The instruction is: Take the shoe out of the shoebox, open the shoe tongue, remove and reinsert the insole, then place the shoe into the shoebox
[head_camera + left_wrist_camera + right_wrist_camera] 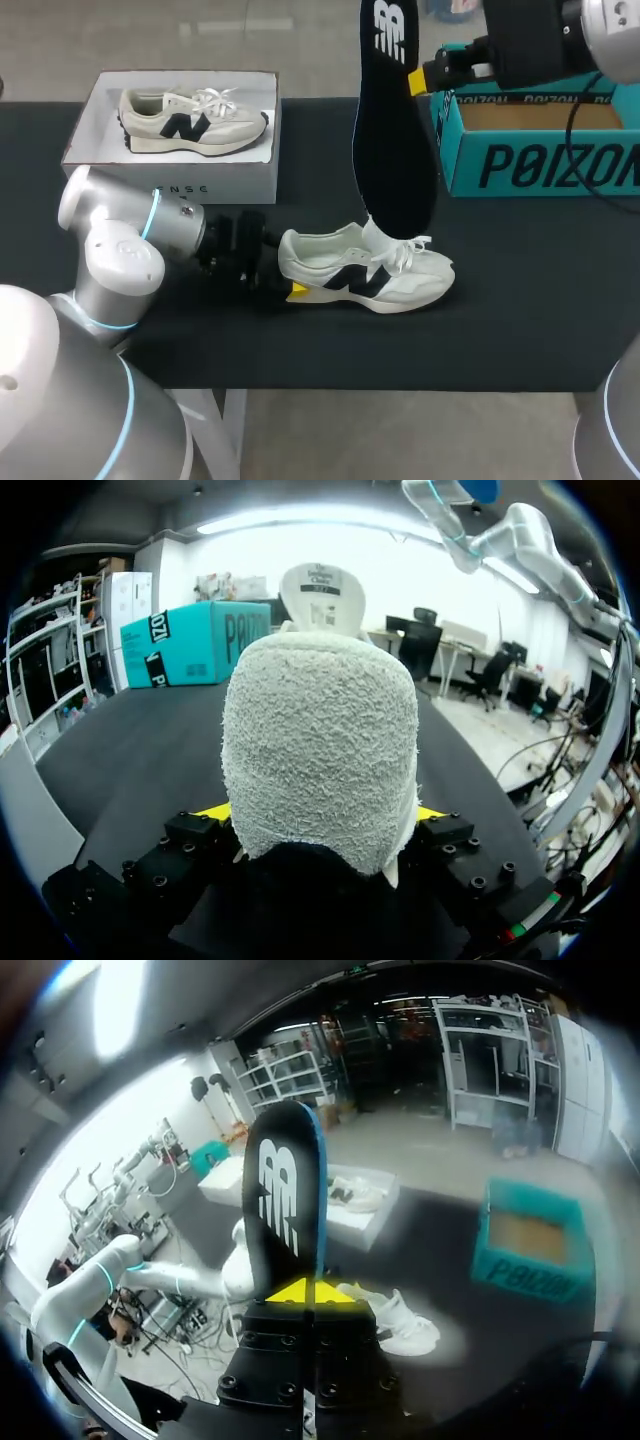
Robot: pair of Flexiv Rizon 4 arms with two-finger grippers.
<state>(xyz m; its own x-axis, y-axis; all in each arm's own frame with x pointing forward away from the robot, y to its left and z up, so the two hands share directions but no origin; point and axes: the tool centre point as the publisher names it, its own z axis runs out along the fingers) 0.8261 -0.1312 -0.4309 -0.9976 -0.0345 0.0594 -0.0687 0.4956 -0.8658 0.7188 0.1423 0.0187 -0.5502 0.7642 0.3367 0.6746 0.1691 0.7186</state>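
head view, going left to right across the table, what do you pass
white shoebox → left claw → sneaker it grips by the heel → teal shoebox; the insole in the right claw hangs above the sneaker, so unplaced

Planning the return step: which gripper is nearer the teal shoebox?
Right. The right gripper, holding the insole, hangs beside the teal shoebox; the left gripper grips the shoe at its heel, farther away.
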